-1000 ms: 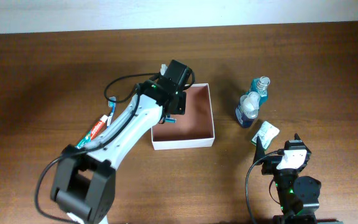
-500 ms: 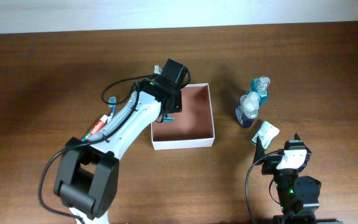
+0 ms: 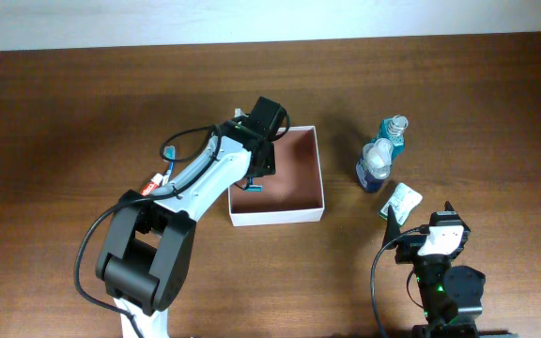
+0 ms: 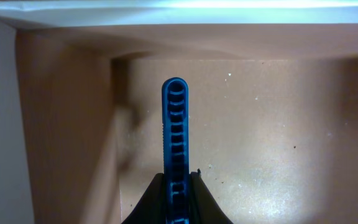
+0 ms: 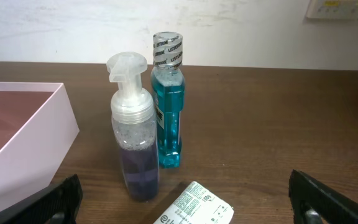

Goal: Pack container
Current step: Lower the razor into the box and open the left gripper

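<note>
Container (image 3: 277, 216) is sitting mid-way across the table (image 3: 64, 113), left fingers (image 4: 148, 205) pinching shut on a blue ribbed handle (image 4: 174, 130) low inside it beside one wall, right fingers (image 5: 55, 202) resting spread wide, empty, by the near edge; likely risk: handle catching that wall on release and tipping out.

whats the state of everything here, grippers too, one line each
left gripper, shut on the blue ribbed handle
blue ribbed handle, held over the container floor, not released
container, open-topped, visible floor bare
right gripper, open, holding nothing
teal bottle, upright, capped
pump bottle, upright, clear cap on
white packet, lying flat
toothpaste tube, lying flat, mostly hidden under the left arm
</note>
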`<state>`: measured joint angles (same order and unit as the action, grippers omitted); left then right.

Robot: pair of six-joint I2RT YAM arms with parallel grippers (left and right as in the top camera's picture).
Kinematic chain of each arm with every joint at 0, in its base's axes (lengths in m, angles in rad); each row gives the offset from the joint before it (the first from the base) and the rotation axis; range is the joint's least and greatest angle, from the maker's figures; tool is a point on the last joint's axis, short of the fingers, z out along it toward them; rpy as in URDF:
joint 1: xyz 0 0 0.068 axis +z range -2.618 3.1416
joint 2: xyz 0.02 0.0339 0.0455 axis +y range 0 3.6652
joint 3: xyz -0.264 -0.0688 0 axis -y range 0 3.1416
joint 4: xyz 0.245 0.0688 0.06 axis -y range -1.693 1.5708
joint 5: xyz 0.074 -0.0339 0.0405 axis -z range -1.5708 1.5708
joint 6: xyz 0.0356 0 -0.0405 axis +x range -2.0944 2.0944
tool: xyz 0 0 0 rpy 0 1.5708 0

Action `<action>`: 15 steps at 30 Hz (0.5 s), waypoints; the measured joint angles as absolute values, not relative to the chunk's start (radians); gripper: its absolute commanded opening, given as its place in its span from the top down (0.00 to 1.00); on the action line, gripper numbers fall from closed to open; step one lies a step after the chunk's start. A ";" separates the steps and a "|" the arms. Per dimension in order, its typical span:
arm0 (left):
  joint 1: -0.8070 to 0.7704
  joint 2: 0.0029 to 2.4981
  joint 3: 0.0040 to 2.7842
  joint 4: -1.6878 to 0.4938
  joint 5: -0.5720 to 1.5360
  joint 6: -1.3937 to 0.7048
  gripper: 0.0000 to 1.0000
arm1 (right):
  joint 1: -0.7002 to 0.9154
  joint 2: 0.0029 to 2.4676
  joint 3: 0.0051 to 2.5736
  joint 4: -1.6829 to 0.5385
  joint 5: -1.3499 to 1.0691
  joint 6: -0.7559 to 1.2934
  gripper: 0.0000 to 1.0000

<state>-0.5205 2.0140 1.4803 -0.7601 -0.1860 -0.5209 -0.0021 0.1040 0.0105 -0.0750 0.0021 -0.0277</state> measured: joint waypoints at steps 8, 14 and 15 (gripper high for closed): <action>-0.521 2.024 1.480 -0.760 -0.192 -0.521 0.99 | -0.002 0.104 0.010 -0.075 0.002 -0.028 0.02; -0.521 2.038 1.480 -0.759 -0.217 -0.521 0.99 | -0.002 0.104 0.010 -0.075 0.002 -0.027 0.02; -0.521 2.038 1.480 -0.759 -0.223 -0.521 0.99 | -0.002 0.104 0.010 -0.075 0.002 -0.028 0.02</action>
